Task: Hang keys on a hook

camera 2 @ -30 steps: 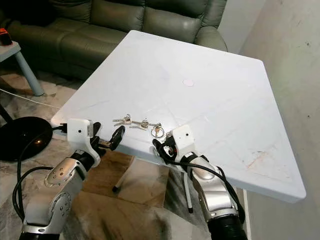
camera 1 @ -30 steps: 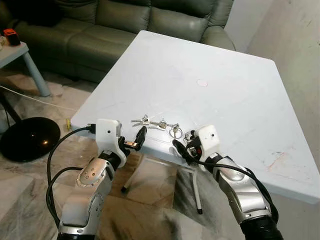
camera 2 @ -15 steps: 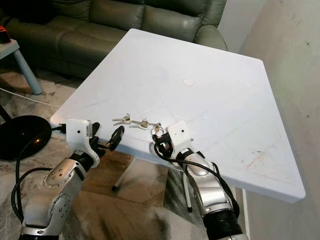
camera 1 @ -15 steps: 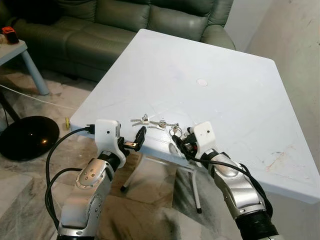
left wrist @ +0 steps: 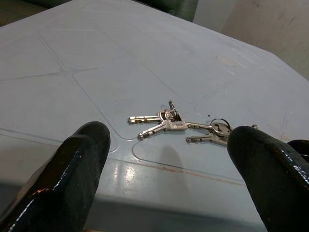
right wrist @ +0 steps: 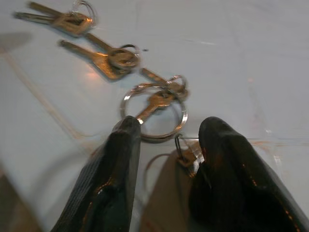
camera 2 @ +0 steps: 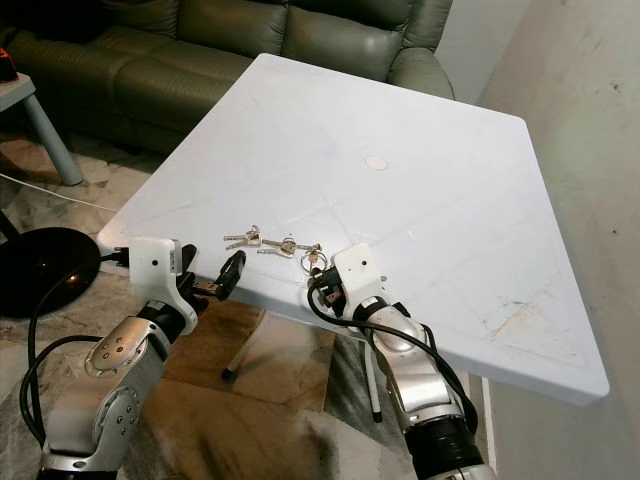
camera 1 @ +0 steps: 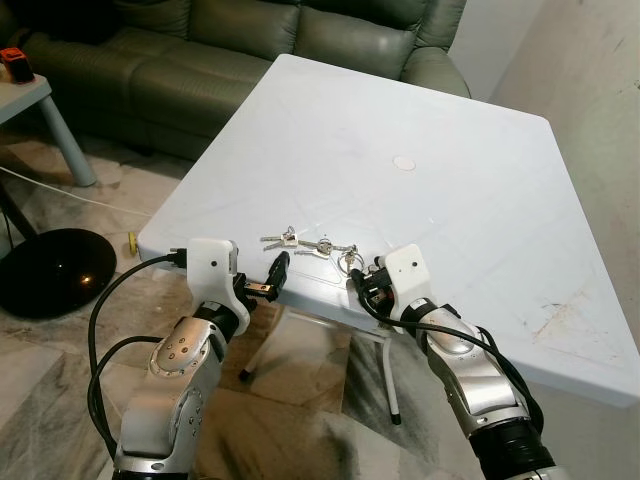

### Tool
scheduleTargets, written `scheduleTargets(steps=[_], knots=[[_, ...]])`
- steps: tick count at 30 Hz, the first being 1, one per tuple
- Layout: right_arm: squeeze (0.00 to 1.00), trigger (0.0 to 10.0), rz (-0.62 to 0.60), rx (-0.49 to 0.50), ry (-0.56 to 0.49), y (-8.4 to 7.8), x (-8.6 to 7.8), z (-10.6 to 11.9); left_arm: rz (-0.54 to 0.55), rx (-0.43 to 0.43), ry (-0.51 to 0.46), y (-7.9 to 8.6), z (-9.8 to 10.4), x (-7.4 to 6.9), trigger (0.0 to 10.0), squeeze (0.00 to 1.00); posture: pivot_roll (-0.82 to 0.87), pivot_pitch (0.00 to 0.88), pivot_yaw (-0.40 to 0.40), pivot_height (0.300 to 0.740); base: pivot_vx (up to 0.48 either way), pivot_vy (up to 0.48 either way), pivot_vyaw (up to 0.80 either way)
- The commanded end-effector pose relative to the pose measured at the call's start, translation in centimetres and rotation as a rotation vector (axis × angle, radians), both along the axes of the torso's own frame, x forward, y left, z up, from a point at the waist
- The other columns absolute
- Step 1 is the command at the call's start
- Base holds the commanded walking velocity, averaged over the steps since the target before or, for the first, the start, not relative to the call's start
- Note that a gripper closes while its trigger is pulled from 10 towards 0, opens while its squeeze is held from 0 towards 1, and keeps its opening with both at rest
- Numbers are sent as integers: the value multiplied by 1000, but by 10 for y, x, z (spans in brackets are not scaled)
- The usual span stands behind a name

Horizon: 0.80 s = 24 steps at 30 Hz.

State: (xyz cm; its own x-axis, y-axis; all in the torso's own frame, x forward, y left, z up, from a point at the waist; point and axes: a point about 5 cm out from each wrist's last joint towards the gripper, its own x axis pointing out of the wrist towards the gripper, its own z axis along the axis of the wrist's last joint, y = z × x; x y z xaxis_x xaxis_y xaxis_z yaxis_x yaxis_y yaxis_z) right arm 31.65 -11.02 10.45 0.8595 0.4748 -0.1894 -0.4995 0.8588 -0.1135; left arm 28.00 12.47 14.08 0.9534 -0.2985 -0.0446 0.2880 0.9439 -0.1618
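Right gripper at the key ring, fingers parted.

The right gripper [right wrist: 166, 133] spreads its fingers at the large ring of the keys [camera 1: 312, 244], a silver bunch strung on small rings near the front edge of the white table [camera 1: 450, 170]. It has barely moved since a second ago. The left gripper [camera 1: 277, 274], jaws apart, hovers just off the edge.

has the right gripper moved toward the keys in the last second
No. The right gripper has barely moved, staying at the big ring of the keys, which lie where they did.
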Motion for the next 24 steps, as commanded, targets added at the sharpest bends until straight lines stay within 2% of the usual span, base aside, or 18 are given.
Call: scheduleTargets(steps=[1, 13, 20, 24], knots=[[0, 10000, 2, 19, 9, -7, 2, 1, -7, 1, 2, -3, 1, -2, 10000, 0, 214, 133, -154, 740, 0, 0, 0], [0, 10000, -41, -41, -43, -22, 11, 7, -9, -5, 4, -4, 1, -1, 10000, 0, 209, 137, -152, 740, 0, 0, 0], [0, 10000, 62, -30, -24, -32, 13, 11, -6, -9, 6, -4, 1, -1, 10000, 0, 207, 141, -152, 740, 0, 0, 0], [0, 10000, 60, -56, -30, -37, 15, 12, -6, -13, 6, -4, 1, -1, 10000, 0, 204, 141, -153, 740, 0, 0, 0]])
